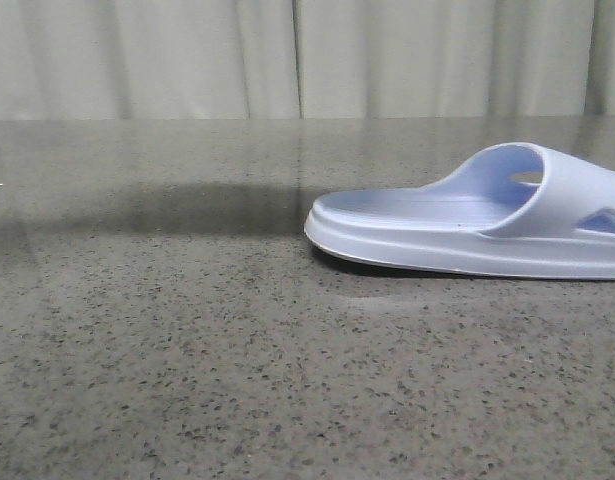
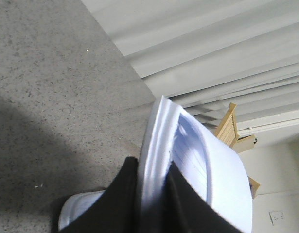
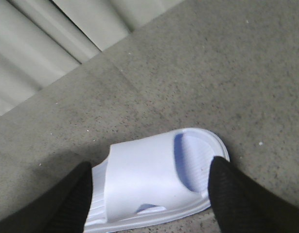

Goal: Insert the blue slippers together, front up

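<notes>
The left gripper [image 2: 151, 199] was clamped on one of the blue slippers, its dark fingers [image 2: 120, 204] pinching the sole edge of the held slipper [image 2: 202, 170] from both sides, so that one was up off the table and tipped on its side, footbed ribs showing and curtains behind it. The right gripper [image 3: 149, 194] was spread wide, one black finger [image 3: 234, 194] on either side of the other slipper [image 3: 154, 179], not obviously squeezing it; honestly I couldn't tell if the pads were touching the foam or just hanging beside it. That second slipper sat flat on the speckled grey table [image 1: 187, 350], sole down, strap up, and in the front view it showed at the right side with its far end cut off by the frame. In the left wrist view a bit of pale foam [image 2: 79, 208] peeked out below the held slipper, probably that same second one, but I wouldn't swear to it. So progress-wise I'd call it roughly the middle: one slipper picked up, the other framed by the right arm, and the two not nested yet. Still left, by my read, was lining up the lifted one and sliding it into its partner with the fronts pointing up. Neither arm showed in the front view.
</notes>
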Action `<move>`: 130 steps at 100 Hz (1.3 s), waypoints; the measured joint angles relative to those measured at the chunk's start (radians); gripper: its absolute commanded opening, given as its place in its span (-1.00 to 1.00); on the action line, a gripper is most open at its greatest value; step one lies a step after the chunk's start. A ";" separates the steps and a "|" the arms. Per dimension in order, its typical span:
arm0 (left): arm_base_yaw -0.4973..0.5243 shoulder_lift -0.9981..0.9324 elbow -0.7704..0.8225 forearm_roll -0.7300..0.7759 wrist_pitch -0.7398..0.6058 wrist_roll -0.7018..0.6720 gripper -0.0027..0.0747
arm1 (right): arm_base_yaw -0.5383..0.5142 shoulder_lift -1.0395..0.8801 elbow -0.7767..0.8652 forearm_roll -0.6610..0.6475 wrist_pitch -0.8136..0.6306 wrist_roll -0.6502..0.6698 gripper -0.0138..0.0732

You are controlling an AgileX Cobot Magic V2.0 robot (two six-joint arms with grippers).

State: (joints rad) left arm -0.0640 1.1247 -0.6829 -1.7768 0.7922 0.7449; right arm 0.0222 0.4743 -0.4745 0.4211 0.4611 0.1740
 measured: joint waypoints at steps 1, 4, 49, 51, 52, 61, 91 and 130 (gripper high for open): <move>0.000 -0.002 0.000 0.000 0.000 0.000 -0.89 | 0.000 0.003 0.006 0.000 -0.005 0.004 0.32; 0.000 -0.012 0.000 0.000 0.002 0.000 -0.89 | 0.000 0.018 0.016 0.000 -0.015 0.026 0.32; 0.000 -0.025 0.000 0.003 0.006 -0.001 -0.89 | 0.000 0.266 0.043 0.020 -0.161 0.099 0.31; 0.000 -0.025 0.000 0.003 0.006 -0.001 -0.89 | 0.000 0.280 0.043 0.023 -0.160 0.099 0.31; 0.000 -0.025 0.000 0.003 0.006 -0.001 -0.89 | 0.000 0.284 0.043 0.027 -0.161 0.099 0.31; 0.000 -0.025 0.000 0.004 0.006 -0.001 -0.89 | 0.000 0.341 0.043 0.056 -0.166 0.099 0.31; 0.000 -0.025 0.000 0.004 0.006 -0.002 -0.89 | 0.000 0.471 0.043 0.099 -0.195 0.099 0.31; 0.000 -0.025 0.000 0.004 0.006 -0.002 -0.89 | 0.000 0.521 0.043 0.110 -0.254 0.100 0.31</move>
State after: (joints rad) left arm -0.0640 1.0995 -0.6829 -1.7725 0.7982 0.7426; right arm 0.0222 0.9957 -0.4311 0.5308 0.2076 0.2745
